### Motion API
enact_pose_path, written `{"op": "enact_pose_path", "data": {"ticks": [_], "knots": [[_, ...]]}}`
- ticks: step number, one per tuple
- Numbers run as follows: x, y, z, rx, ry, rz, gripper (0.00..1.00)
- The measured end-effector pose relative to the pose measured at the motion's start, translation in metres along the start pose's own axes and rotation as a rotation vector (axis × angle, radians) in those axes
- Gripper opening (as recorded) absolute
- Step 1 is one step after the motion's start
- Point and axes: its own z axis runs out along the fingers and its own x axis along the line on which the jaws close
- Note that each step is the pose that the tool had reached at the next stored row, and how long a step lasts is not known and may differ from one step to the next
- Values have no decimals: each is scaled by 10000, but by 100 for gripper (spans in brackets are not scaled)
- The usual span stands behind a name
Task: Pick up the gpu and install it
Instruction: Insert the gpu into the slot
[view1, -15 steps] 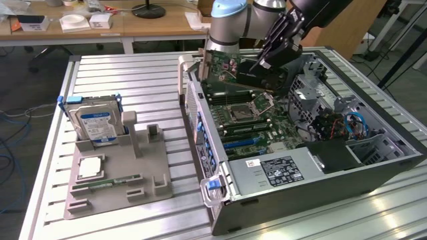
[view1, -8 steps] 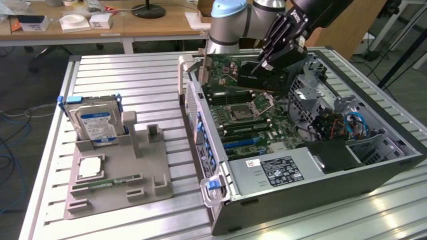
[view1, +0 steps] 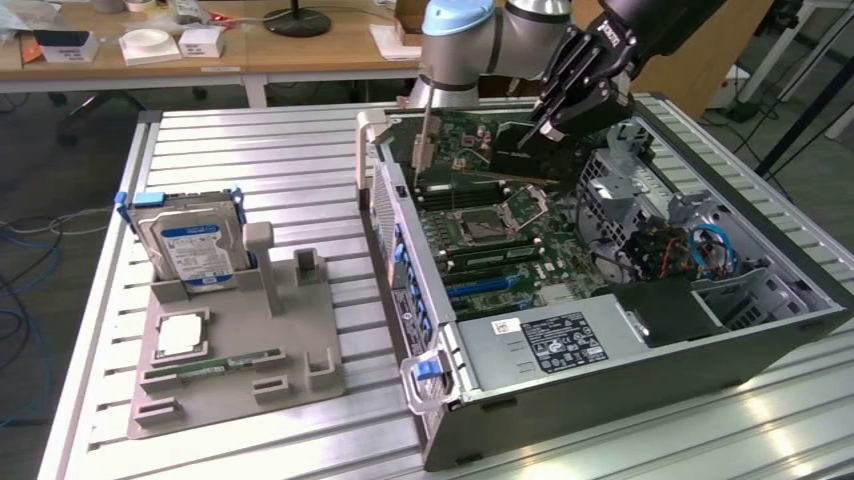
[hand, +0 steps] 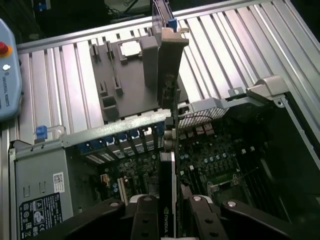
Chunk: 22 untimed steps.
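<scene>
Arm is reaching down into the open computer case (view1: 641, 390), which is lying on its side on the slatted metal surface (view1: 267, 150).

Pincer (view1: 545, 132) is closing on the graphics card (view1: 521, 160). In the wrist view its two black fingers (hand: 146, 217) are pressing either face of the card, which is showing edge-on between them.

The card is being held on edge over the motherboard (view1: 494, 235), at the end of the case away from the power supply (view1: 561, 345). Its silver bracket end (view1: 424, 148) is sitting at the slotted rear wall of the case and sticking up above that wall's rim. Cannot tell whether the lower edge is touching a slot.

Out on the surface, at the exterior view's left and well apart from the case, a grey holder block (view1: 287, 350) is standing. A hard drive (view1: 191, 245) with a blue-and-white label is sitting upright at the block's far end. A small square chip (view1: 180, 335) is lying flat in the block nearer the camera, and a narrow green memory stick (view1: 214, 368) is lying just in front of it.

A grey controller pad with a red button (hand: 5, 75) is showing at the edge of the wrist view.
</scene>
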Motion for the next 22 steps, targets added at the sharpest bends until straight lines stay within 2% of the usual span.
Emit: {"op": "enact_pose_path", "data": {"ticks": [6, 11, 14, 16, 22], "knots": [[-1, -4, -2, 0, 1, -1, 26], [-63, -191, -85, -4, 9, -18, 26], [-95, -285, -124, -2, 33, -71, 26], [-101, -306, -128, -1, 101, -223, 26], [-109, -339, -118, 6, 419, -938, 26]]}}
